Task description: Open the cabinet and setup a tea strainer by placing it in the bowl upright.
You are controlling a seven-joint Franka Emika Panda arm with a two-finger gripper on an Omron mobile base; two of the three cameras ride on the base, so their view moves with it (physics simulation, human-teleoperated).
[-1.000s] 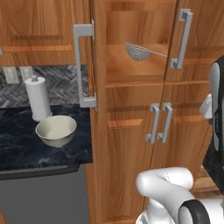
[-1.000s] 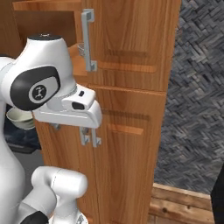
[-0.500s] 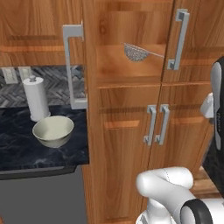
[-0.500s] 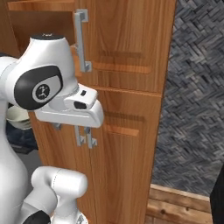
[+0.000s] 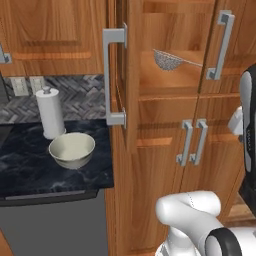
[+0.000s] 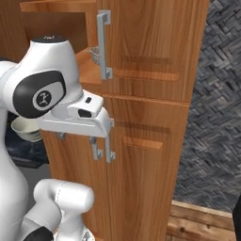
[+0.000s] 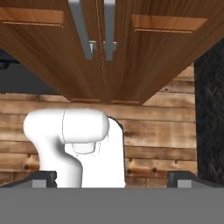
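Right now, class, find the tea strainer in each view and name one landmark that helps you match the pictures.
Left base view: the tea strainer lies on the shelf inside the open cabinet, upper middle, handle pointing right.
Right base view: a sliver of mesh shows on the shelf, upper left, just behind the long bar handle.
Hand view: not in it; it looks at the shorter doors.
Shared landmark: the pair of short grey handles.

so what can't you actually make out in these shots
- Gripper: in the hand view only two dark corners at the bottom edge, so open or shut is unclear.
- Tea strainer: in the right base view mostly hidden behind the cabinet door.
- Bowl: in the right base view, half covered by the arm.
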